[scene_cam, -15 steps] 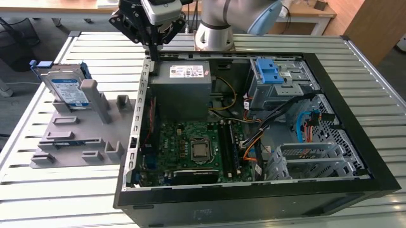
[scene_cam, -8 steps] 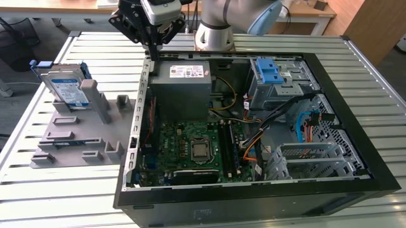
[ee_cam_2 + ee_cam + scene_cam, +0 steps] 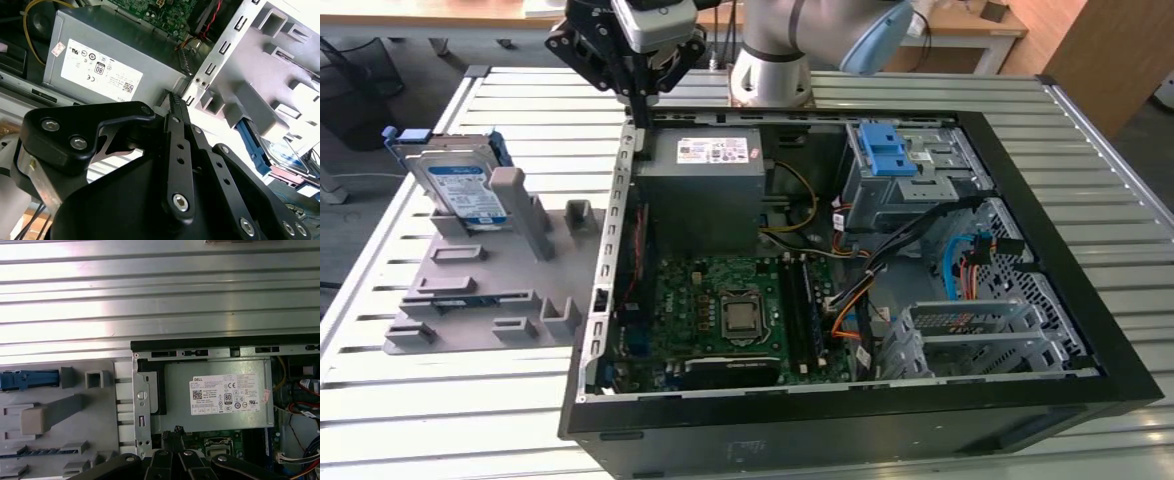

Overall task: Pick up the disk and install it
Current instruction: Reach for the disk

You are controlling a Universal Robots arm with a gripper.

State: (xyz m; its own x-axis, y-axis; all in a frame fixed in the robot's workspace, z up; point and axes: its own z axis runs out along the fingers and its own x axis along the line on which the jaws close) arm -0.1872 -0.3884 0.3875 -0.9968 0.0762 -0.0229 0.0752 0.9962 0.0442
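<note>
Standing upright in the grey holder [image 3: 480,275] at the exterior view's left, the disk [image 3: 464,185] is seen well apart from the gripper [image 3: 642,102]. The gripper is held above the open computer case [image 3: 1110,330], near the power supply [image 3: 707,190], its fingers pressed together on nothing. In the second wrist view the disk [image 3: 282,150] is largely hidden by the holder and partly cut off.

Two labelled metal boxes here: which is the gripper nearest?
The big grey power supply with the white sticker, inside the computer case; the gripper hangs at its edge. The blue-framed disk stands apart on the grey fixture outside.
</note>
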